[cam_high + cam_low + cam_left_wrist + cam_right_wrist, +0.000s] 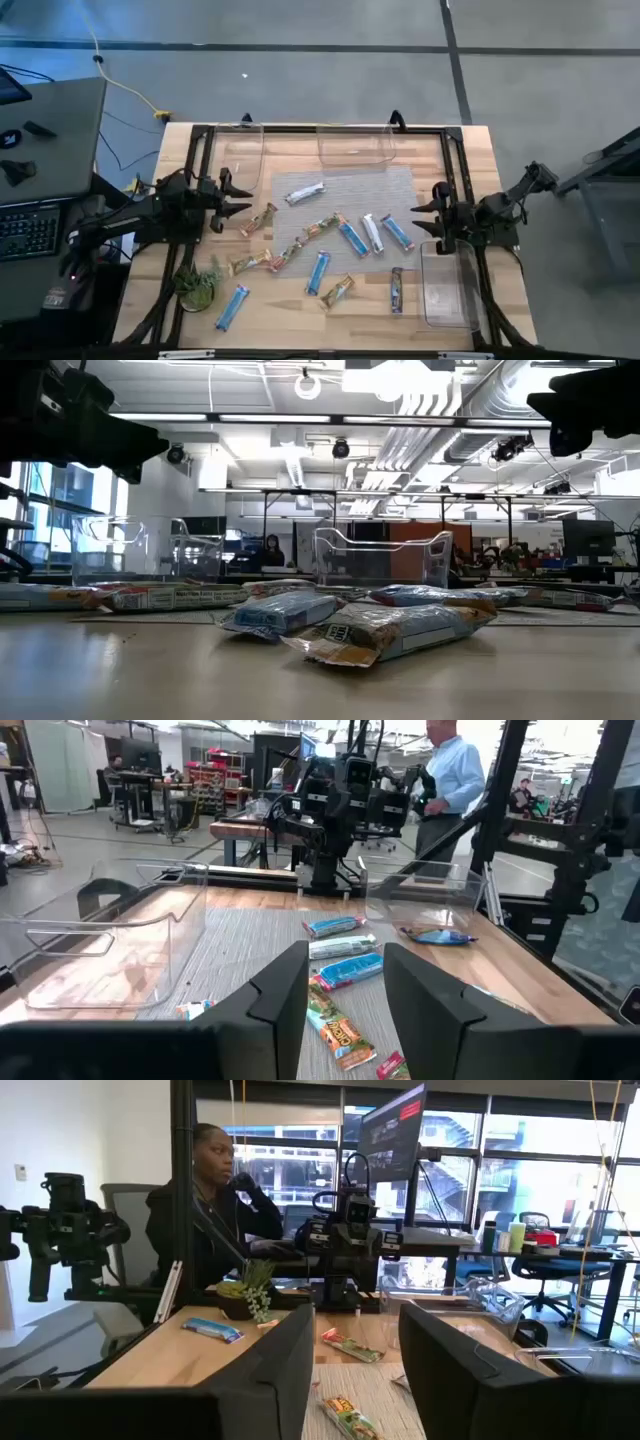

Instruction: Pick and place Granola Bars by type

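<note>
Several granola bars lie flat and scattered on the grey mat (pixel 385 185) and the wooden table: two white ones (pixel 305 193), blue ones (pixel 352 238) (pixel 232 306), tan-orange ones (pixel 258 220) (pixel 338 291) and a dark one (pixel 397 289). My left gripper (pixel 240 200) hovers at the mat's left edge, open and holding nothing, pointing toward the table's right. My right gripper (pixel 418 215) hovers at the mat's right edge, open and holding nothing, facing left. In the wrist views, the left gripper (pixel 345 1000) and the right gripper (pixel 360 1370) show only bars far beyond their fingers.
Clear plastic bins stand at the far left (pixel 242 150), the far middle (pixel 355 146) and the near right (pixel 447 287). A small green plant (pixel 195 285) sits near the left front. A person sits beyond the table's left side (pixel 215 1190).
</note>
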